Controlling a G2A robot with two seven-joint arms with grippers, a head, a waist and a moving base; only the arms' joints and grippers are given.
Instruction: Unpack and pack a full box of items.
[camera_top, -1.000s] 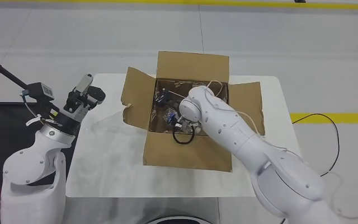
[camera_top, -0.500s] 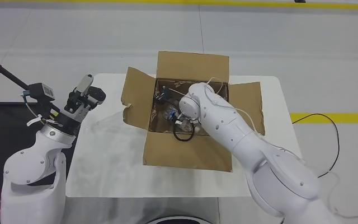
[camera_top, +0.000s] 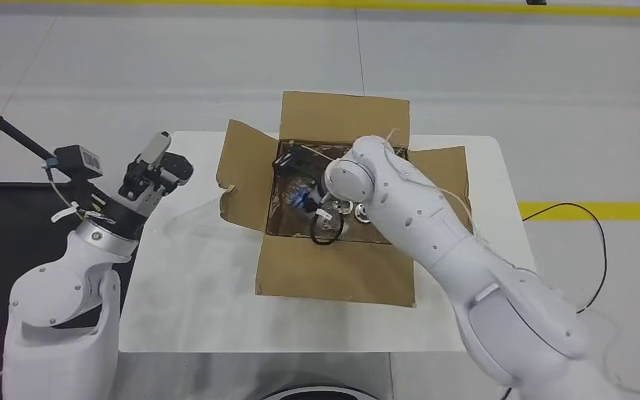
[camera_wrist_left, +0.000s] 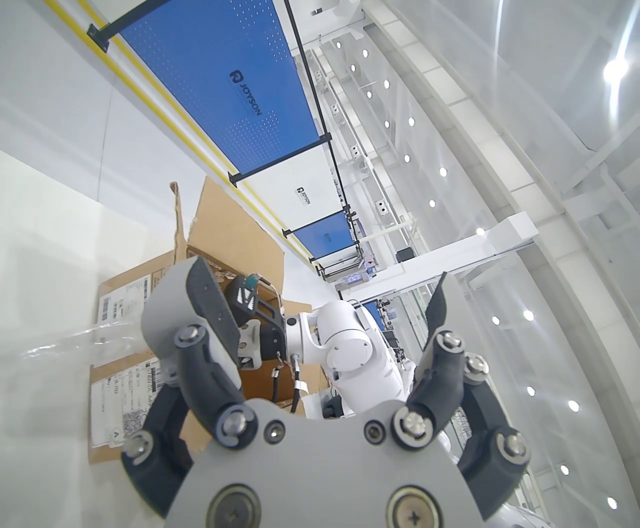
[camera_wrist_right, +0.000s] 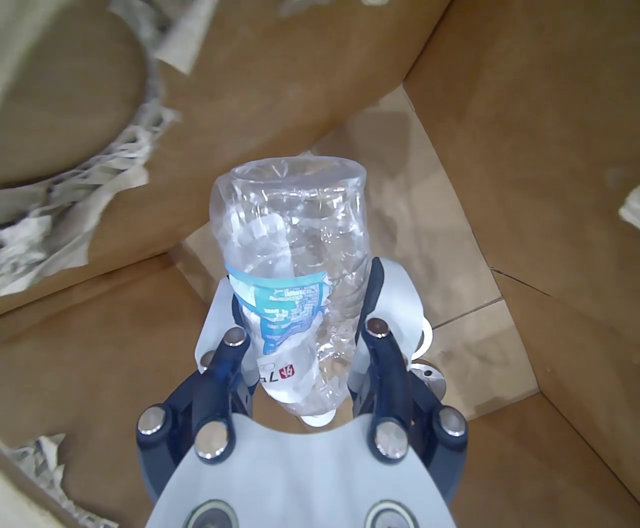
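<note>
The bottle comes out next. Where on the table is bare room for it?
Widest bare patch: the table's near left corner, bordered by the cardboard box's front wall and left flap. The strip beyond the right flap is narrow. Inside the box, the right claw, plastic bottle and small round white parts crowd it.

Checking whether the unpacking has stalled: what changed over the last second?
The right pincer, shut on the plastic bottle, shifted slightly toward the far wall of the box, apparently taking the bottle with it, still inside the box. The left pincer stayed open beside the box, and the box did not shift.
</note>
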